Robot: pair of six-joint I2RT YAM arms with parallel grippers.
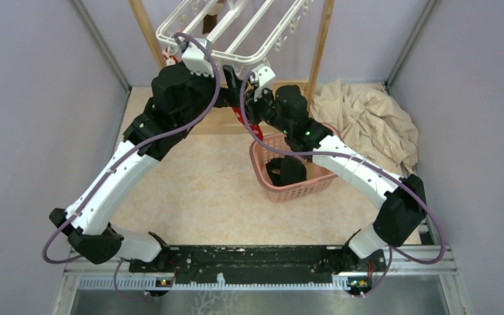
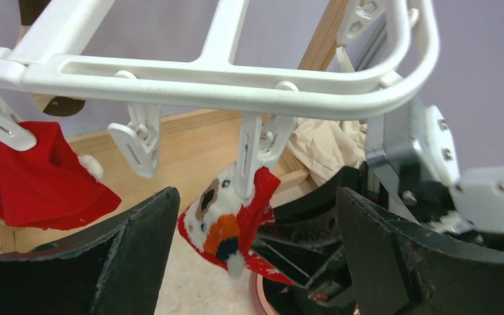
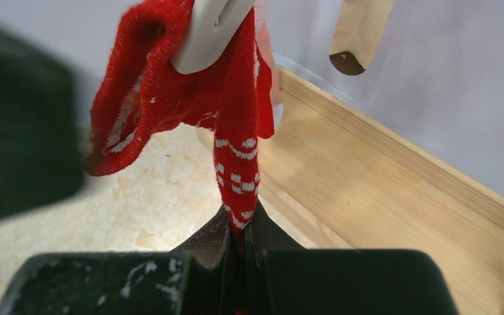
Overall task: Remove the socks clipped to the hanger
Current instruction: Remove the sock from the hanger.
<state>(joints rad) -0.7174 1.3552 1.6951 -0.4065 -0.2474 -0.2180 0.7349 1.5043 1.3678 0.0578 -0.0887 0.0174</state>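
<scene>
Directly above my right gripper (image 3: pixel 239 231), pinched on a red knitted sock with white pattern (image 3: pixel 236 151), a white plastic clip (image 3: pixel 203 29) on the white barred plastic hanger (image 2: pixel 236 85) holds it, so I'd squeeze that clip with my spread left gripper (image 2: pixel 252 210), then pull down gently.

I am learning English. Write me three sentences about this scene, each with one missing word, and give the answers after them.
1. The sock pinched partway along its length by the right gripper is ___ with a white pattern.
2. The left gripper is ___, with one finger on each side of a white clip.
3. The lattice basket on the table is ___ in colour.
Missing words: red; open; pink.
</scene>
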